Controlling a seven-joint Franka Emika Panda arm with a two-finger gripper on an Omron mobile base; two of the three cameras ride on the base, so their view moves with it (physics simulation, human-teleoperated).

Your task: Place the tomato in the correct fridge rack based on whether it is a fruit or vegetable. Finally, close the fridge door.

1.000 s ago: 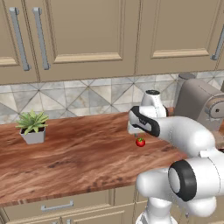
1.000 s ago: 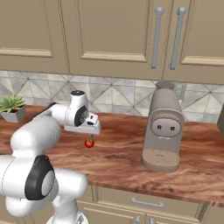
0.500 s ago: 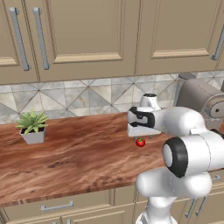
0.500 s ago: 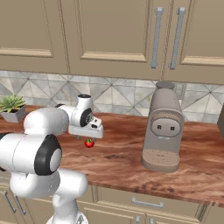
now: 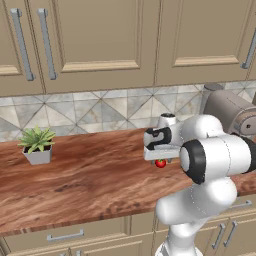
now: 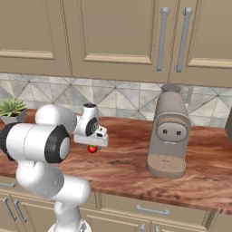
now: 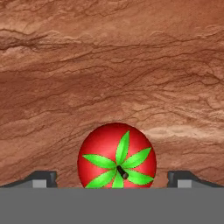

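Fingers (image 7: pixel 117 178): spread wide, one tip at each side of the tomato, clear gaps to both, nothing held.
Tomato (image 7: pixel 117 161): red, green stem cap facing up; midway between the two tips, just beneath the hand, sitting on the tabletop (image 5: pixel 90 180).
Hand (image 5: pixel 159 145): pointing straight down over the tomato (image 5: pixel 160 163).
Coffee machine (image 6: pixel 169 131): well apart from the fingers, standing on the wooden tabletop.
Potted plant (image 5: pixel 37 145): far off on the opposite side.
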